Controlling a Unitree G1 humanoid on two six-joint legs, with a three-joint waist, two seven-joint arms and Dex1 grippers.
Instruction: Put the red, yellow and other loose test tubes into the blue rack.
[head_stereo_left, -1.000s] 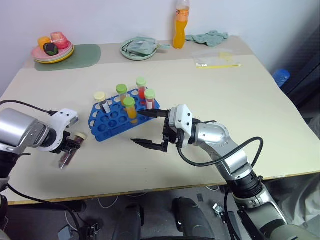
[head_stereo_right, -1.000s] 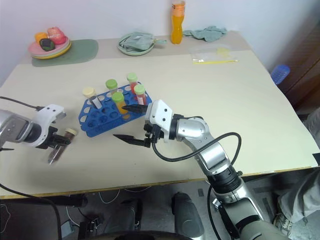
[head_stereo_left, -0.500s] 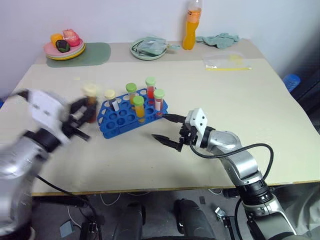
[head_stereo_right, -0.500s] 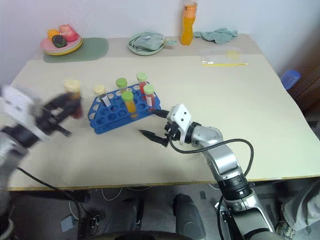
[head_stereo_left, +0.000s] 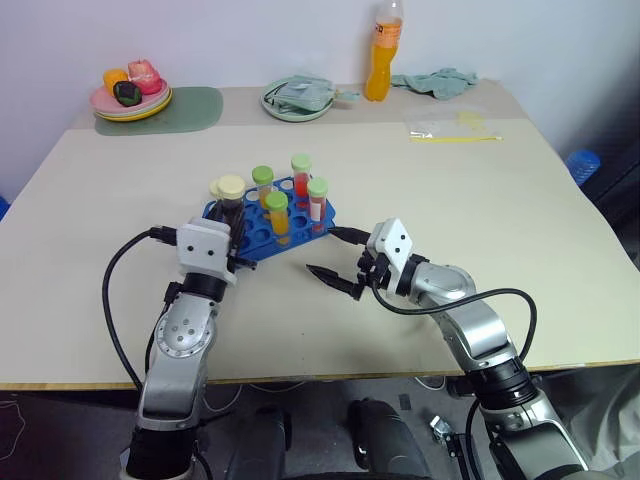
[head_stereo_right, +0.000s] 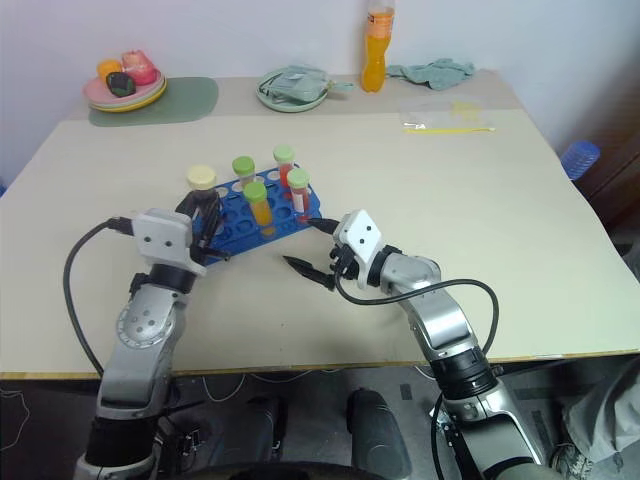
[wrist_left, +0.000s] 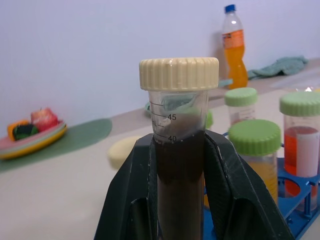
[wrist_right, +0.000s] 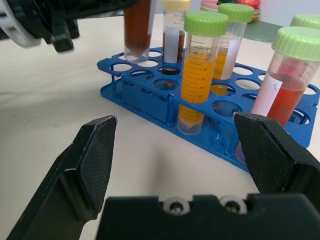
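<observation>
In the head views, the blue rack (head_stereo_left: 268, 222) is being seen on the pale table (head_stereo_left: 480, 200), its near-left corner hidden behind the left gripper (head_stereo_left: 232, 222); the gripper's fingers are being kept clamped on a dark brown tube (head_stereo_left: 232, 200) with a cream cap, held upright over that corner, and whether its tip is inside a hole cannot be told from here; a second cream-capped tube is being almost wholly covered by the held one. Four green-capped tubes are standing in the rack, two orange (head_stereo_left: 277, 215) and two red (head_stereo_left: 317, 199); the right gripper (head_stereo_left: 335, 255) is being held just beside the rack's near-right end, its fingers spread wide and grasping nothing. At the far edge, a plate of toy food (head_stereo_left: 130, 92) on a green mat, a dish with a cloth (head_stereo_left: 300, 97), an orange drink bottle (head_stereo_left: 378, 52), a teal rag (head_stereo_left: 437, 80) and a clear bag (head_stereo_left: 450, 124) are being set against a plain wall.

In the left wrist view, the brown tube's lower part is being cut off between the black fingers (wrist_left: 127, 200).

In the right wrist view, the tube's rounded tip (wrist_right: 136, 30) is being seen hanging just above the rack's holes, its cap cut off.
</observation>
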